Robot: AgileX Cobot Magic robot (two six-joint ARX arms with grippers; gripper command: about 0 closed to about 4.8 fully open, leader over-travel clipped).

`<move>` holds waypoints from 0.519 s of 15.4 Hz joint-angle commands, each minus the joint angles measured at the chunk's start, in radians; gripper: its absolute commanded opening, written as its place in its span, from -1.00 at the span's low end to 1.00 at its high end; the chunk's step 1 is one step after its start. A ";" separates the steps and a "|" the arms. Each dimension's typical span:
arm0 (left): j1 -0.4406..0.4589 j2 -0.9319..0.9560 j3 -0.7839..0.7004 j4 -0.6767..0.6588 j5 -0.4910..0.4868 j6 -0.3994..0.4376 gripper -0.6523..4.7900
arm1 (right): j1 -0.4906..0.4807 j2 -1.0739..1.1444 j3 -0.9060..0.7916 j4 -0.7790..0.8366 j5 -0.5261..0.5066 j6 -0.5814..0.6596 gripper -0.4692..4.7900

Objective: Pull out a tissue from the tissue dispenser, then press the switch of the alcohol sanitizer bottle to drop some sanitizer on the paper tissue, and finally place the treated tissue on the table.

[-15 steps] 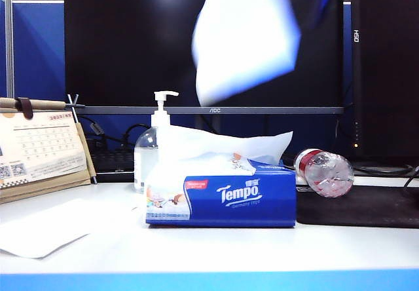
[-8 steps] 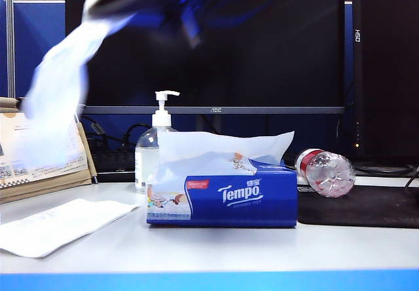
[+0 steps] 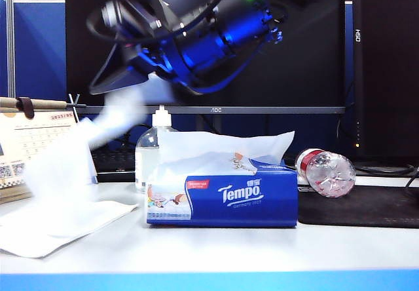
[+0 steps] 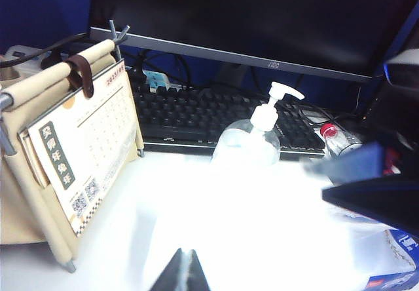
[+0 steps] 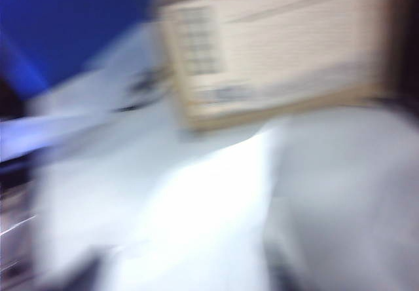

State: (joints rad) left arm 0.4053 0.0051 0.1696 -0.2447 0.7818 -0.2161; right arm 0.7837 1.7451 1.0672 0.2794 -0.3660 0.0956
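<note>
The white tissue (image 3: pixel 62 166) is a blurred sheet low over the left of the table (image 3: pixel 216 248), just under my right gripper (image 3: pixel 112 82), which reaches across from above. In the right wrist view, blurred, that gripper (image 5: pixel 183 268) has its dark fingers wide apart over the tissue (image 5: pixel 196 219): open. The blue Tempo tissue dispenser (image 3: pixel 226 198) lies in the middle with a sheet sticking up. Behind it stands the alcohol sanitizer bottle (image 3: pixel 146 155) (image 4: pixel 249 148) with its white switch (image 4: pixel 280 96). My left gripper (image 4: pixel 184 270) hovers over the table, shut and holding nothing.
Another white sheet (image 3: pixel 39 235) lies flat at the table's front left. A desk calendar (image 3: pixel 36 150) stands at far left. A red-capped water bottle (image 3: pixel 327 172) lies on a black mat (image 3: pixel 366 209) at right. Behind are a keyboard (image 4: pixel 216 117) and a monitor (image 3: pixel 314 55).
My right arm has swung from the upper middle down to the left, carrying the tissue low over the table's left side. Its jaws have opened.
</note>
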 commanded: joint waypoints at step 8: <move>-0.044 -0.001 -0.001 -0.048 -0.044 0.055 -0.78 | -0.007 -0.401 0.007 -0.195 0.140 -0.100 0.83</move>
State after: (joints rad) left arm 0.3679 0.0051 0.1684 -0.3008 0.7467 -0.1684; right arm 0.7773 1.3991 1.0664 0.1036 -0.2760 0.0330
